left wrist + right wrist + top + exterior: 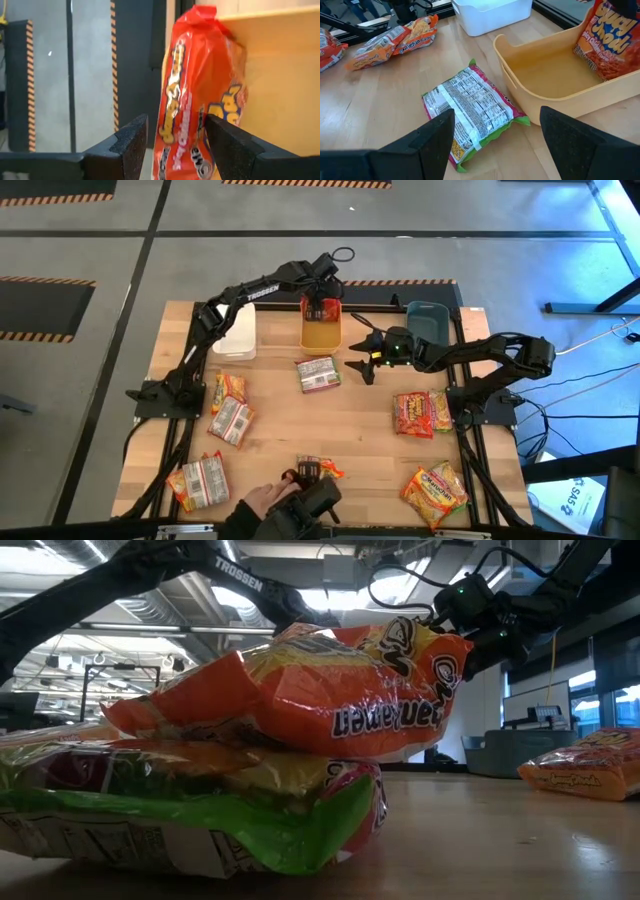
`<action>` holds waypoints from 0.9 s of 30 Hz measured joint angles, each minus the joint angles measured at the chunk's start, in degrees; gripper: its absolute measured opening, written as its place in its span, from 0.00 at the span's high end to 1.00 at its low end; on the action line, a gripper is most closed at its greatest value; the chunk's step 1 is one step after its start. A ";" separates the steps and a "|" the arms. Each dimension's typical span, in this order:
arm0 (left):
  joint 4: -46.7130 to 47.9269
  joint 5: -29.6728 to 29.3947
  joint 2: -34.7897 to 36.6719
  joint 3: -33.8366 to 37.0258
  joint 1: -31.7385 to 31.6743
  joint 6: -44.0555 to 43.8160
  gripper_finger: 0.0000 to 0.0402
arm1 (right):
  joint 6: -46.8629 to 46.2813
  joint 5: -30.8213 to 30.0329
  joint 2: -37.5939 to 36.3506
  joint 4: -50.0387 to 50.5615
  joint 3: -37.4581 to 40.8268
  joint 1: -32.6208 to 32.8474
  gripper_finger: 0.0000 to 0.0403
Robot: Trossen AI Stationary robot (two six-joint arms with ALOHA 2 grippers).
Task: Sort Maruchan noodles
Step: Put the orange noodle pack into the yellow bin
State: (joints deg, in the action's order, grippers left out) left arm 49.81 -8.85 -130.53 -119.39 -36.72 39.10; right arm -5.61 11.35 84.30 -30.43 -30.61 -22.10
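Note:
A red noodle packet (192,90) stands on end in the orange bin (321,332), leaning on the bin's wall; the right wrist view shows this packet (607,40) too. My left gripper (176,125) is open above the bin, one finger on either side of the packet. My right gripper (362,355) is open and holds nothing. It hovers just right of a green-edged packet (470,112) that lies label side up on the table. Other noodle packets lie at the left (230,408), near left (200,480), right (422,413) and near right (436,488). My left gripper has its fingers open around the upper part of the red packet (200,120), coming from above at a slant. One finger (222,142) lies close against the packet; I cannot tell whether it touches. The packet rests in the orange bin.
A white bin (235,332) stands left of the orange one, a grey-blue bin (428,320) to its right. A person's hand (262,500) reaches in at the near edge by two stacked packets (300,700). Bare wood lies in the table's middle.

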 joint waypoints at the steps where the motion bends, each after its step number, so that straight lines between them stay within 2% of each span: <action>1: 0.52 -0.82 0.08 0.00 0.21 0.02 0.52 | 0.00 0.00 -0.01 -0.01 0.00 0.00 0.32; 9: 2.18 -4.34 4.26 0.02 3.34 -2.87 0.52 | 0.20 -0.02 -0.01 -0.11 0.00 -0.01 0.32; 13: 2.35 -3.80 8.23 0.02 4.97 -8.42 0.52 | 1.36 -0.02 -0.01 -0.01 0.00 -0.01 0.32; 16: 4.22 -0.63 11.52 -0.02 6.55 -13.75 0.52 | 1.38 -0.02 -0.01 0.01 0.00 -0.01 0.32; 22: 10.20 10.42 14.46 -0.02 10.32 -19.66 0.52 | 1.90 -0.44 -0.01 0.01 0.00 -0.01 0.32; 27: 13.17 12.49 14.44 0.11 13.48 -24.03 0.52 | 1.43 -0.44 -0.01 -0.21 0.00 -0.01 0.32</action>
State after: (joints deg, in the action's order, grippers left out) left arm 62.98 3.64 -116.09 -119.28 -23.24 15.07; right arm -4.18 10.92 84.29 -30.64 -30.61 -22.11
